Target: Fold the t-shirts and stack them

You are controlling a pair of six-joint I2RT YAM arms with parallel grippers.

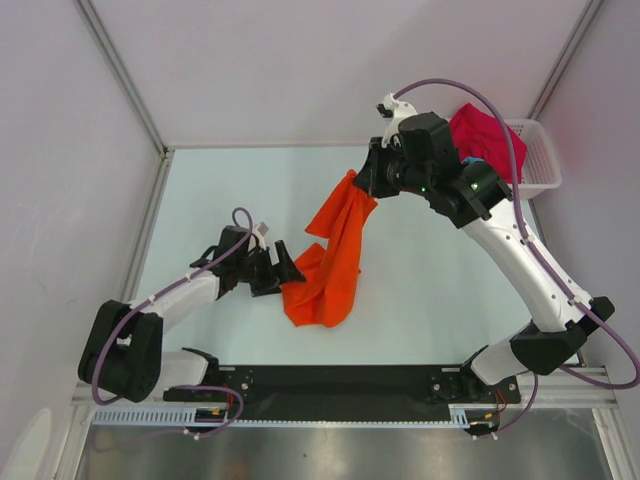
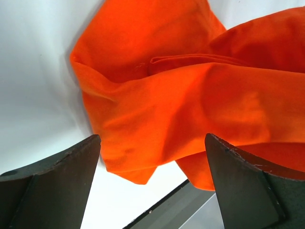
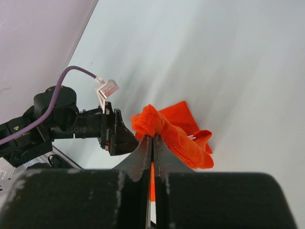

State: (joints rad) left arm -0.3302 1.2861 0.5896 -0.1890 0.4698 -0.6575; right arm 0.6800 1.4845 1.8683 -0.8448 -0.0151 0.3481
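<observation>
The orange t-shirt (image 1: 335, 250) hangs from my right gripper (image 1: 365, 185), which is shut on its top edge and holds it above the table, its lower end crumpled on the surface. In the right wrist view the gripper (image 3: 153, 137) pinches a bunched hem of the orange t-shirt (image 3: 174, 136). My left gripper (image 1: 292, 268) is open, low on the table, right beside the shirt's lower left part. In the left wrist view the orange cloth (image 2: 190, 90) fills the space just beyond the open gripper (image 2: 152, 143). A crimson-pink t-shirt (image 1: 480, 135) lies in the basket, with a bit of teal cloth (image 1: 472, 160) under it.
A white lattice basket (image 1: 540, 160) stands at the back right corner. White walls with metal frame posts (image 1: 120, 75) close in the table on the left, back and right. The black base rail (image 1: 340, 380) runs along the near edge.
</observation>
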